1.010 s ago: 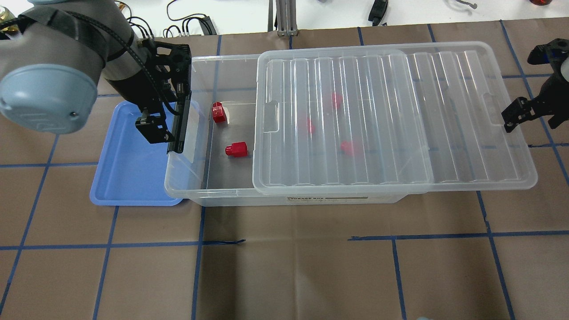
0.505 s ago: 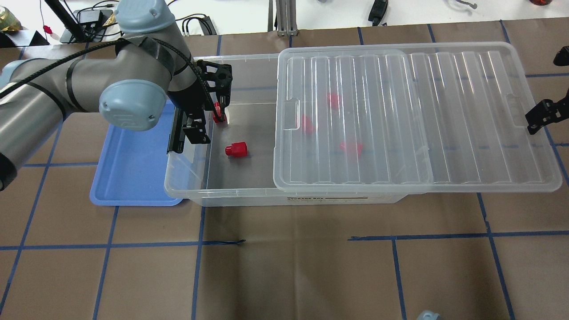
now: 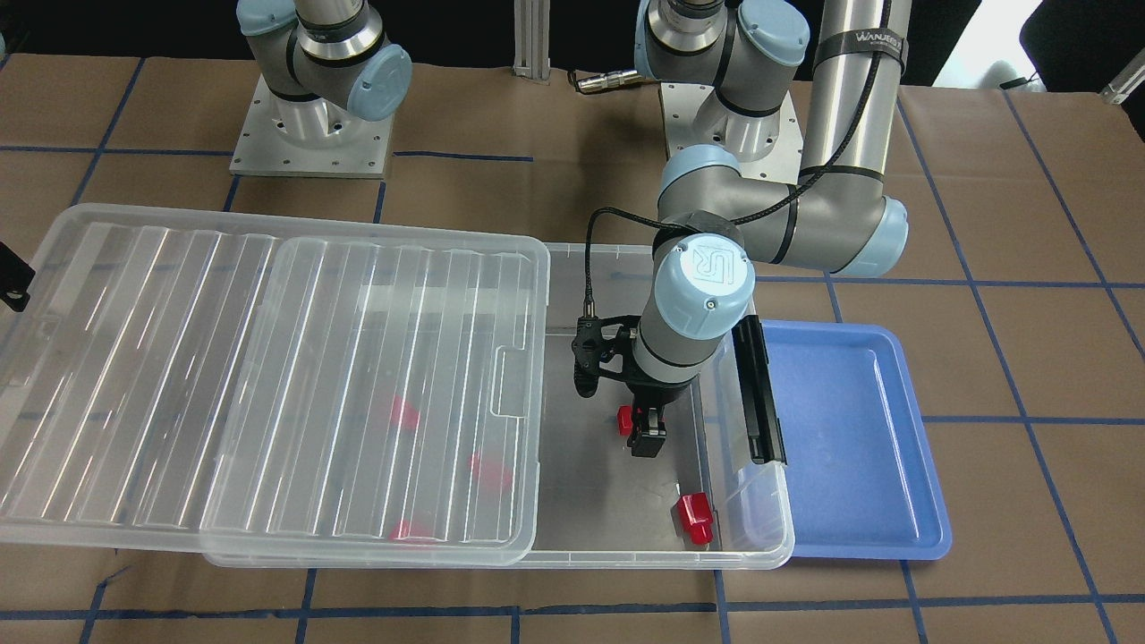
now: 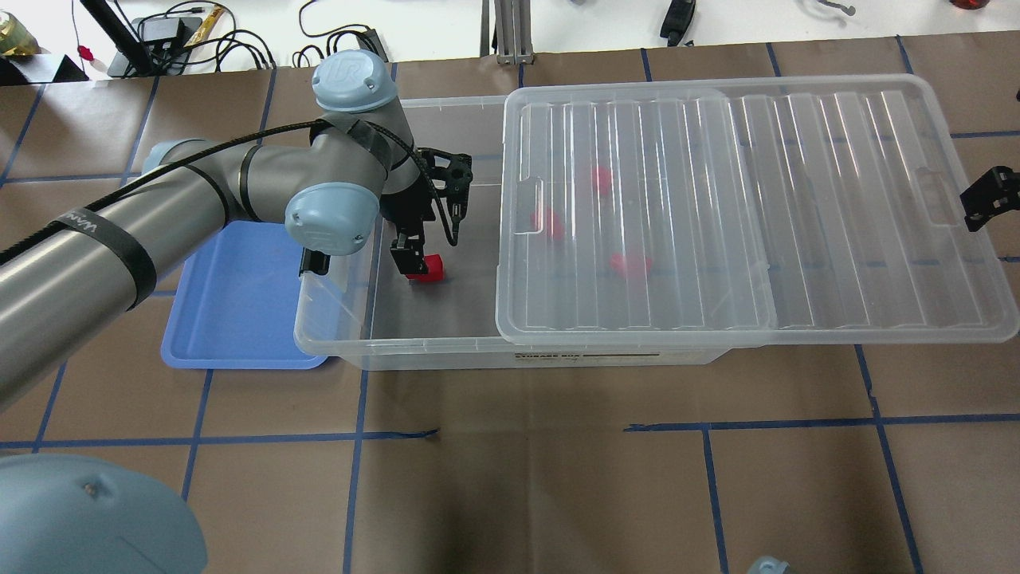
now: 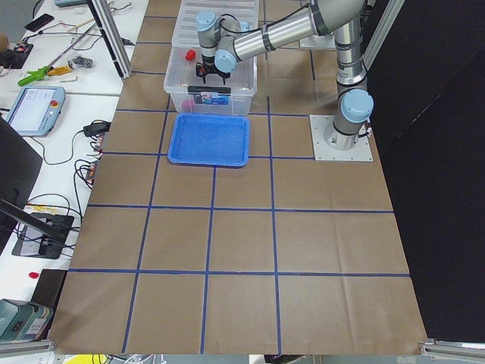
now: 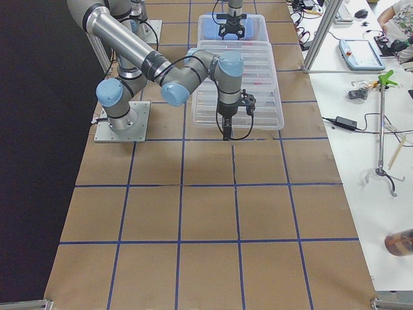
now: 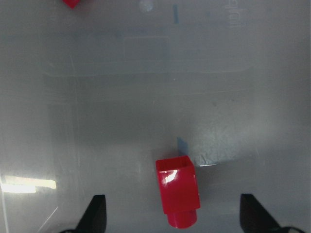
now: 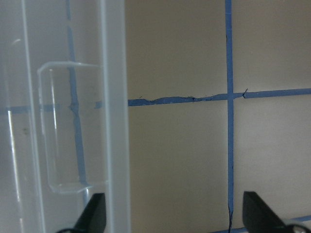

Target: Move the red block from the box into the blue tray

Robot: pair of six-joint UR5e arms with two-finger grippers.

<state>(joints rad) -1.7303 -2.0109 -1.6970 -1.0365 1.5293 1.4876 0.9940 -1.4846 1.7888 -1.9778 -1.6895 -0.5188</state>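
The clear box [image 4: 335, 344] has its ribbed lid [image 4: 757, 215] slid to the right, so its left end is uncovered. My left gripper [image 4: 414, 257] is open inside that end, just above a red block [image 4: 429, 269] that lies on the box floor. In the left wrist view this red block [image 7: 177, 194] lies between my open fingertips [image 7: 97, 213]. A second red block [image 3: 693, 517] lies near the box's latch end. Three more red blocks [image 4: 629, 265] show blurred under the lid. The blue tray [image 4: 231, 303] sits empty to the left of the box. My right gripper [image 4: 986, 199] is open at the lid's right edge.
A black latch [image 3: 759, 394] hangs on the box's short wall between the open end and the tray [image 3: 850, 429]. The lid's rim [image 8: 114, 116] overhangs the box on the right. Brown paper with blue tape lines covers the table.
My left arm moved right from above the tray's edge into the box, past the far red block, to the near one. The lid slid right and my right gripper drew right.
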